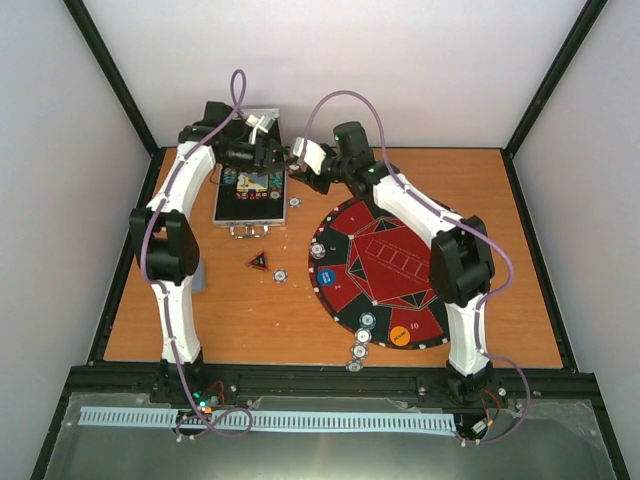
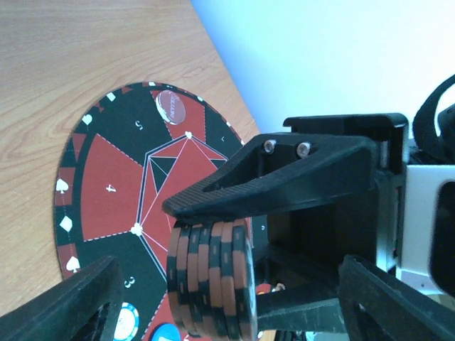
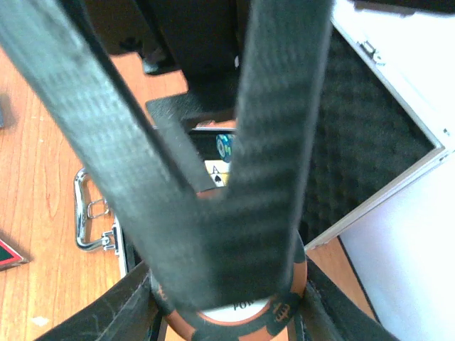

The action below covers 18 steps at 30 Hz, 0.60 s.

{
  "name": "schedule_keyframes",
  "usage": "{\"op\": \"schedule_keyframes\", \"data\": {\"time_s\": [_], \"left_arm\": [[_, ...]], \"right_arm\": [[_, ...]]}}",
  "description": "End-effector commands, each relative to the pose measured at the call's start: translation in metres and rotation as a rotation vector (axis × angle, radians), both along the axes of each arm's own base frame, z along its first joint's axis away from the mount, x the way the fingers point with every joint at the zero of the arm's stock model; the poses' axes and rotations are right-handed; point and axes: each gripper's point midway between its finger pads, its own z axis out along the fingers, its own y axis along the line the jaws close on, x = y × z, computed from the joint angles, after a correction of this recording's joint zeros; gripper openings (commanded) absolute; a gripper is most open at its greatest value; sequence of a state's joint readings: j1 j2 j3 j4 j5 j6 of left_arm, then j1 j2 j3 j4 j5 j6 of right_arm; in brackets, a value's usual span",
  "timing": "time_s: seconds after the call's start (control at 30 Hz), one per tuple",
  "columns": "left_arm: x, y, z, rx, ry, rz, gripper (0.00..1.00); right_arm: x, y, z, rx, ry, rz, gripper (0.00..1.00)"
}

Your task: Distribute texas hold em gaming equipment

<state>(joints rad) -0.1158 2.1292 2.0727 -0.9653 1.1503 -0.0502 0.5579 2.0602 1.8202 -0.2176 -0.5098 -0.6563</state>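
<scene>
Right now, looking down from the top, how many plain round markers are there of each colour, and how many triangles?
Orange marker disc: 1
Blue marker disc: 1
Red-and-black triangle: 1
Total: 3

A stack of about six brown-and-black striped poker chips (image 2: 213, 284) stands on edge, pinched in the right gripper (image 2: 205, 264) in the air beside the open metal case (image 1: 250, 222). In that case sit rows of mixed-colour chips (image 1: 231, 180) and a white-faced playing card (image 3: 215, 175). On the round red-and-black mat (image 1: 385, 255) lie a flat orange disc (image 1: 400, 335) near the front edge and a blue disc (image 1: 325, 275) at the left edge, with a pale spotted-rim chip (image 1: 318, 249) just beyond it. Four more such chips (image 1: 364, 336) trail off the front edge onto the wood, and two loose chips (image 1: 281, 274) lie between case and mat.
</scene>
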Motion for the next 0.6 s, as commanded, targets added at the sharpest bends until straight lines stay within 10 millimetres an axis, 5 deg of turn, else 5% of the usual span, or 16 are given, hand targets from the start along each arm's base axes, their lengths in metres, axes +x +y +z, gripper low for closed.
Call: {"op": "schedule_keyframes", "data": {"time_s": [0.0, 0.1, 0.3, 0.57], "left_arm": [[0.007, 0.005, 0.027, -0.019, -0.139, -0.020, 0.89], [0.008, 0.008, 0.034, 0.018, -0.210, -0.013, 0.99], [0.006, 0.018, 0.035, 0.064, -0.267, -0.007, 1.00], [0.006, 0.031, 0.034, 0.087, -0.304, -0.002, 1.00]], "right_arm": [[-0.005, -0.007, 0.008, 0.007, 0.016, -0.042, 0.03], [-0.008, -0.014, 0.006, 0.006, 0.034, -0.069, 0.03], [-0.028, -0.033, -0.002, 0.008, 0.060, -0.118, 0.03], [-0.067, -0.068, -0.038, -0.086, 0.141, -0.169, 0.03]]}}
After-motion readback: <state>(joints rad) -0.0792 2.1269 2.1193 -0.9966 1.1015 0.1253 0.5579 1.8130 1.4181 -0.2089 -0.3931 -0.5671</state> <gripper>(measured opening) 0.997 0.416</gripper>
